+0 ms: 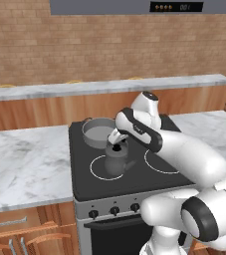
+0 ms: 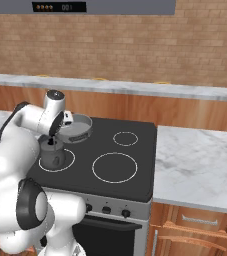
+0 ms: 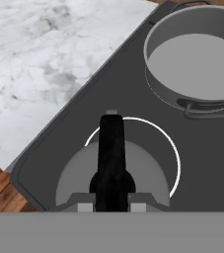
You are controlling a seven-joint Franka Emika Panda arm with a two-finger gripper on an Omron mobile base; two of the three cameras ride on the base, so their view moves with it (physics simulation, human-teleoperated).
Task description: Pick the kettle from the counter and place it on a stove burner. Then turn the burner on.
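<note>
The small dark-grey kettle [image 1: 118, 163] [image 2: 52, 156] [image 3: 79, 173] stands upright inside the front-left stove burner ring [image 1: 96, 172] [image 2: 70, 160] [image 3: 168, 146] on the black cooktop. My gripper [image 1: 117, 145] [image 2: 51, 142] [image 3: 112, 205] comes down from above and is shut on the kettle's black arched handle [image 3: 111, 143]. Whether the kettle's base touches the glass I cannot tell. The white marble counter [image 1: 25, 164] [image 3: 39, 59] lies left of the stove.
A wider grey pot [image 1: 98, 131] [image 2: 79, 127] [image 3: 197, 59] sits on the rear-left burner, just behind the kettle. Black knobs [image 1: 114, 210] [image 2: 106, 210] line the stove front. A large ring [image 2: 115, 167] and a small ring [image 2: 125, 138] mark the cooktop's right half.
</note>
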